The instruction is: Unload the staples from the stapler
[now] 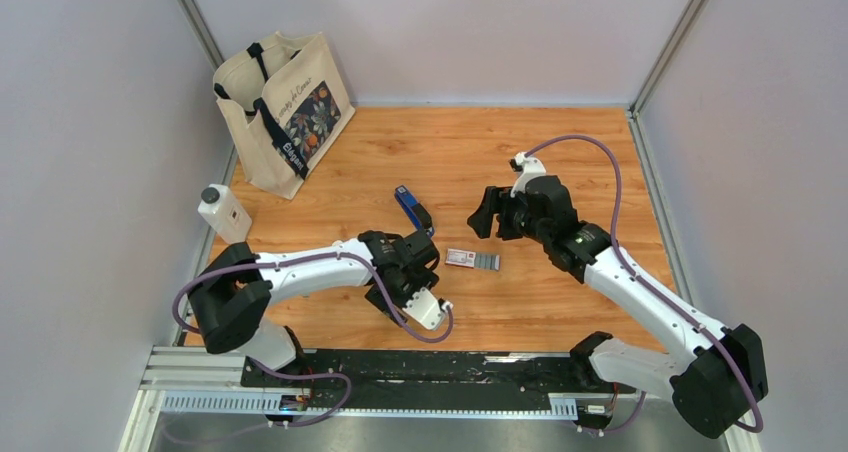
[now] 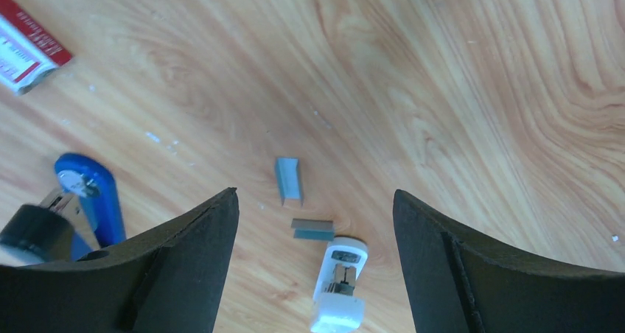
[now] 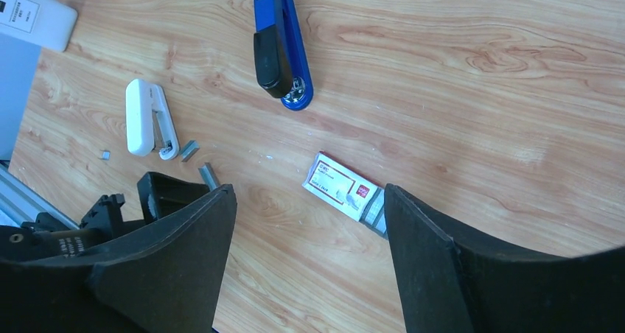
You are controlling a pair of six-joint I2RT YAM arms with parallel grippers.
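Observation:
The blue stapler (image 1: 407, 204) with a dark end lies shut on the wood table; it shows in the left wrist view (image 2: 88, 197) and the right wrist view (image 3: 274, 46). My left gripper (image 1: 412, 290) (image 2: 315, 193) is open and empty, low over two loose staple strips (image 2: 289, 178) and a small white tool (image 2: 337, 285) lying between its fingers. My right gripper (image 1: 490, 222) (image 3: 308, 187) is open and empty, above the red-and-white staple box (image 1: 462, 258) (image 3: 339, 186). The stapler lies to the left gripper's side, apart from both grippers.
Grey staples (image 3: 374, 209) stick out of the box's end. More loose strips (image 3: 190, 150) lie by the white tool (image 3: 147, 119). A tote bag (image 1: 285, 112) and a white bottle (image 1: 225, 212) stand at the far left. A metal rail (image 1: 400, 372) runs along the near edge.

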